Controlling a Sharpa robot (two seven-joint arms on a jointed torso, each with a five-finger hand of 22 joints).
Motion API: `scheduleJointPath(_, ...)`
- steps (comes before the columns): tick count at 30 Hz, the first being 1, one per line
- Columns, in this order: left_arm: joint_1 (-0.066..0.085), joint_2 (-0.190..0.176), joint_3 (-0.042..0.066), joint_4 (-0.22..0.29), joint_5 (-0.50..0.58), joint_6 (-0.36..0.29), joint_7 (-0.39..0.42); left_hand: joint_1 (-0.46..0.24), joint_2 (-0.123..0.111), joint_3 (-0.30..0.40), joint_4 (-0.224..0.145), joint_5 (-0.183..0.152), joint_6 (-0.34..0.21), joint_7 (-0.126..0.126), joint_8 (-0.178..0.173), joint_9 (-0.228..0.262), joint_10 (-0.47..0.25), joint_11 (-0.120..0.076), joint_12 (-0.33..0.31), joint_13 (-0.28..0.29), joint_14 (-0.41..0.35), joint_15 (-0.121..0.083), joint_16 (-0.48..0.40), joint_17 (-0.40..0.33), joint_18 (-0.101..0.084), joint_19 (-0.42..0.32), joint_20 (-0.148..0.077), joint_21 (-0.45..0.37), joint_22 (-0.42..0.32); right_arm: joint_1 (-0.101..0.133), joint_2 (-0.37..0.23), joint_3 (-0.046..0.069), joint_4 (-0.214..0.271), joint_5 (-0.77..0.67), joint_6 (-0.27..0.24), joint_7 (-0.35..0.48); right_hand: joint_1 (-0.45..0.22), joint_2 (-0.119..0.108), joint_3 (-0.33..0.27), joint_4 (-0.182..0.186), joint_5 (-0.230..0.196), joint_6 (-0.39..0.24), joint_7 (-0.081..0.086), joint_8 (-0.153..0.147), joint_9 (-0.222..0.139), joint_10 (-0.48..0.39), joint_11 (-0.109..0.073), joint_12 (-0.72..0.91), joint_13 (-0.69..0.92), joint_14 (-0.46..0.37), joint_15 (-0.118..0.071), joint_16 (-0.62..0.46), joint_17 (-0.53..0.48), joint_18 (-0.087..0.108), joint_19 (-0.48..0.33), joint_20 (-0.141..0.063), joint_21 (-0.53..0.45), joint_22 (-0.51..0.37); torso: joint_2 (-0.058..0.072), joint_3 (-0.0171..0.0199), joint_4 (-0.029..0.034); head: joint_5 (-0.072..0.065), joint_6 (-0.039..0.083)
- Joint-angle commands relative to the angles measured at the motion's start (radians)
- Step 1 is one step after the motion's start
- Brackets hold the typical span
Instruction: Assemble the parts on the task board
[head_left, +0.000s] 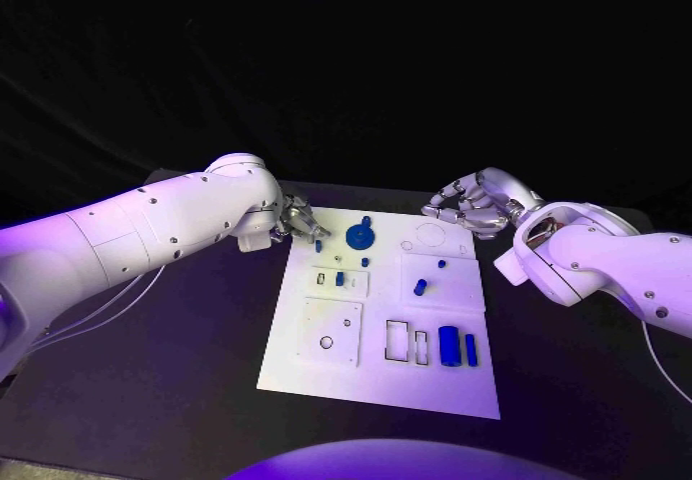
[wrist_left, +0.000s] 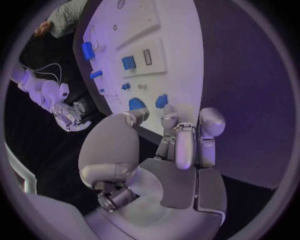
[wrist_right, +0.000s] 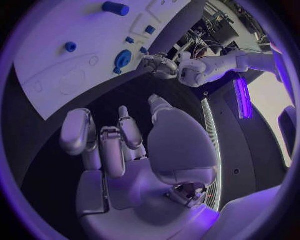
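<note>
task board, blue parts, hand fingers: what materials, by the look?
Task board: likely matte white plastic, flat with cut recesses. Blue parts, e.g. the round one: probably smooth moulded or printed plastic, uniform colour. Left hand fingers: silvery metal-look shells, soft sheen; could be coated plastic.

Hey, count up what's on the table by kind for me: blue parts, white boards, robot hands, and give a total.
Blue parts: 8 that I can make out, some very small
White task board: 1
Silver hands: 2, the left hand and the right hand
Total: 11

White task board (head_left: 378, 372), blue parts (head_left: 449, 346)
</note>
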Motion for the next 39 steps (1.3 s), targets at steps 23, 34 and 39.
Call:
scheduleJointPath(23,-0.001,0.015,-0.009,-0.012,0.012,0.038,0.005,0.068,0.026,-0.006,-0.010,0.004,0.004,0.001,-0.008,-0.006,-0.016,0.000,-0.003,-0.003,0.045,0.009,-0.005,0.076,-0.008,-0.007,0.007,-0.005,-0.003,-0.001,0.002,0.000,0.000,-0.004,0.012,0.006,-0.009,0.008,-0.007,0.003,-0.003,-0.007,-0.003,0.007,0.001,-0.006,-0.001,0.002,0.000,0.077,-0.002,-0.004,0.142,0.011,0.002,-0.004,-0.003,-0.001,0.000,0.0002,-0.0002,-0.002,-0.005)
scheduleJointPath(34,-0.002,0.014,-0.010,-0.007,0.035,0.037,0.004,0.171,0.079,0.046,-0.050,0.001,0.006,-0.007,0.001,-0.002,-0.020,-0.008,-0.001,-0.005,0.044,0.004,-0.005,0.075,-0.008,-0.010,0.003,-0.003,-0.002,-0.001,0.003,0.000,-0.001,-0.004,0.014,0.006,-0.010,0.011,-0.008,0.002,-0.003,-0.007,-0.003,0.007,0.001,-0.005,-0.001,0.003,0.001,0.077,-0.002,-0.003,0.143,0.011,0.002,-0.004,-0.004,-0.001,-0.001,0.0000,0.0007,-0.001,-0.008)
scheduleJointPath(39,-0.002,0.012,-0.010,-0.007,0.083,0.027,0.006,0.229,0.103,0.158,-0.111,-0.002,-0.009,-0.014,0.050,0.039,-0.021,-0.016,-0.009,-0.012,0.044,-0.004,-0.006,0.074,-0.008,-0.012,-0.003,-0.002,-0.001,-0.001,0.004,0.000,-0.001,-0.004,0.015,0.007,-0.009,0.011,-0.009,0.002,-0.003,-0.007,-0.003,0.008,0.001,-0.006,-0.001,0.003,0.000,0.076,-0.002,-0.004,0.140,0.011,0.002,-0.004,-0.005,-0.002,0.000,0.0003,0.0007,0.002,-0.009)
